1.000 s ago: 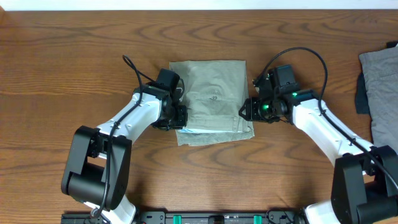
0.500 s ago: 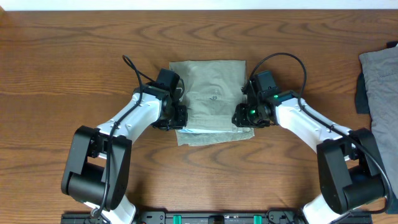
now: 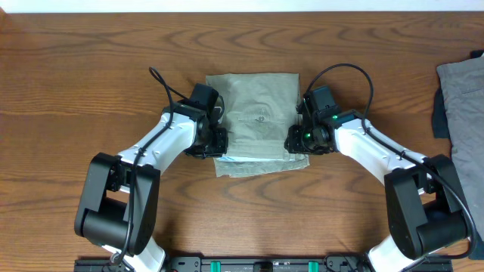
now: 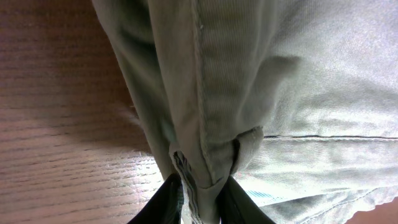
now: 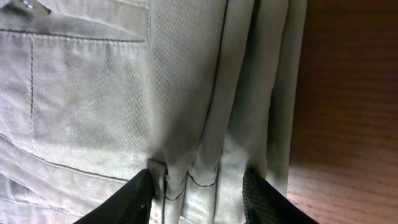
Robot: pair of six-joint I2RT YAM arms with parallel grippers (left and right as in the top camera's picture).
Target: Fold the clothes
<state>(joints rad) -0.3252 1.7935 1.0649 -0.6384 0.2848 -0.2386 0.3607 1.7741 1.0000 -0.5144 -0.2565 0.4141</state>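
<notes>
The pale khaki shorts [image 3: 261,113] lie folded into a rough square at the middle of the wooden table. My left gripper [image 3: 218,142] is at their left edge. In the left wrist view it [image 4: 202,205] is shut on a bunched fold of the shorts [image 4: 298,93]. My right gripper [image 3: 295,140] is at their right edge. In the right wrist view its fingers [image 5: 198,193] stand apart, straddling several stacked layers of the shorts [image 5: 93,93] without pinching them. A pocket seam shows there.
A plain grey garment [image 3: 463,106] lies at the table's right edge, with a dark navy cloth [image 3: 439,113] against its left side. Bare wood [image 3: 91,75] surrounds the shorts.
My right gripper moved down onto the shorts' right edge, and now straddles the layers. My left gripper has kept its hold and place.
</notes>
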